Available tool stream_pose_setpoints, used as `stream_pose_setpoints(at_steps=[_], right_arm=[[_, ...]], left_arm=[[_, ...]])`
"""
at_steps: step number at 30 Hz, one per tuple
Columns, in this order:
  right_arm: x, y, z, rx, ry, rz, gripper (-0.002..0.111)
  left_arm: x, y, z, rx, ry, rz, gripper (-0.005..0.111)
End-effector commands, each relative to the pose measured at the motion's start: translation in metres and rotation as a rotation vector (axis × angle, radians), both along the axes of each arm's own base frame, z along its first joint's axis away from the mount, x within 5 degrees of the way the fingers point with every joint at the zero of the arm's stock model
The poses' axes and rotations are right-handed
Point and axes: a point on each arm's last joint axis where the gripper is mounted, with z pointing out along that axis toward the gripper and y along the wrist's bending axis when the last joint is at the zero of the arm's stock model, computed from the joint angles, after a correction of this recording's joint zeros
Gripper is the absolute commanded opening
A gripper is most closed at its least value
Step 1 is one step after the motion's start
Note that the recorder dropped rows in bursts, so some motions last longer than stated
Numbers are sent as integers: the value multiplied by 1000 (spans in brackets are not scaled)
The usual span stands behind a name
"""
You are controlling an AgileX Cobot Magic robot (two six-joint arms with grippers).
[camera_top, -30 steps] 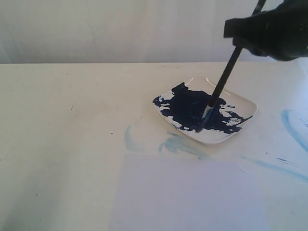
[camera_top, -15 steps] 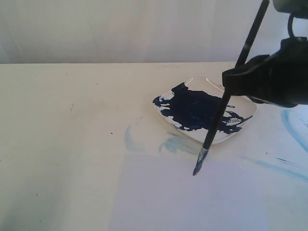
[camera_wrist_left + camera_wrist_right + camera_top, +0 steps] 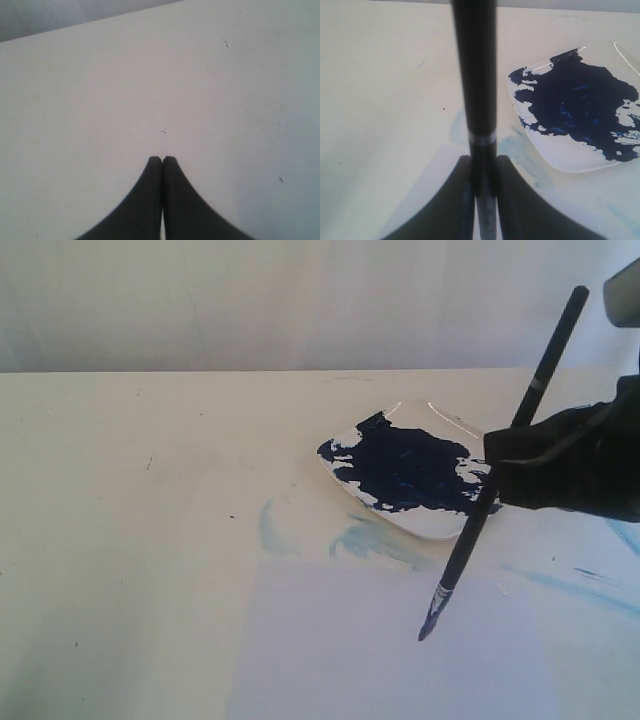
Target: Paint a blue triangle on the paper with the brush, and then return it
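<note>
Right tool (image 3: 493,483) has its two fingers clamped on the brush (image 3: 462,555) about halfway down the black handle, so it's only open as wide as the handle is thick. The wrist view shows the same thing, with the tool (image 3: 484,167) pinching the brush (image 3: 475,75) just below the little silver band. The brush sits tilted, top end leaning far and right, dark-blue bristle tip pointing down and to the near left. That tip is over the paper (image 3: 350,650), near the sheet's far edge. Honestly can't tell from this angle if it's touching the sheet or just above it. The paper lies flat on the near part of the desk (image 3: 150,490), a plain white sheet that's a bit brighter than the cream top. Just beyond it is a small white plate (image 3: 440,527) mostly covered by a big dark-blue paint blotch (image 3: 410,470), and the tool sits in front of the plate's right corner. There are pale blue smears (image 3: 375,540) on the desk between plate and paper, plus more streaks off to the right. Left tool (image 3: 162,160) has its fingers pressed together with nothing in them, over a bare patch of desk (image 3: 150,75).
</note>
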Motion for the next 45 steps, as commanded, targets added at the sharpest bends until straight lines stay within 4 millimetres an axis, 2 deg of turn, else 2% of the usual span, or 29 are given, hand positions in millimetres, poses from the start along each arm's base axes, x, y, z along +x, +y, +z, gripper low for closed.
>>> stream_pose_setpoints(at_steps=[1, 4, 7, 10, 13, 16, 20, 22, 24, 26, 28, 30, 32, 34, 37, 43, 45], right_arm=[[0, -2, -3, -12, -44, -12, 0], [1, -3, -4, -8, -52, -20, 0], [2, -3, -6, -14, -60, -24, 0], [2, -3, -7, -12, -68, -30, 0], [3, -3, -6, -6, -74, -35, 0], [5, -3, -6, -2, -83, -43, 0], [9, -2, -12, 3, -86, -65, 0], [9, -3, -13, 5, -87, -69, 0], [9, -3, -14, 9, -85, -72, 0], [9, -3, -14, 9, -85, -72, 0], [9, -3, -14, 9, -85, -72, 0], [9, -3, -15, 8, -84, -71, 0], [9, -3, -15, 6, -80, -69, 0], [9, -3, -15, 4, -76, -67, 0], [9, -3, -15, 4, -76, -67, 0], [9, -2, -15, 6, -75, -68, 0], [9, -2, -15, 12, -72, -69, 0]], left_arm=[[1, -1, 2, 5, -42, -13, 0], [3, -3, 8, -40, -109, -24, 0], [4, -6, 19, -223, -225, -24, 0], [4, -8, 37, -357, -413, -48, 0], [1, -9, 51, -592, -543, -86, 0], [0, -14, 56, -527, -564, -145, 0], [10, -13, 83, -474, -428, -97, 0], [23, -14, 103, -467, -372, -87, 0], [47, -26, 128, -438, -316, -195, 0], [79, -43, 147, -443, -183, -339, 0], [113, -57, 154, -477, -3, -436, 0], [147, -71, 151, -552, 140, -548, 0], [171, -82, 147, -592, 239, -673, 0], [185, -91, 142, -632, 312, -766, 0], [198, -97, 135, -669, 380, -845, 0], [220, -94, 110, -663, 427, -741, 0], [227, -95, 107, -752, 428, -726, 0]])
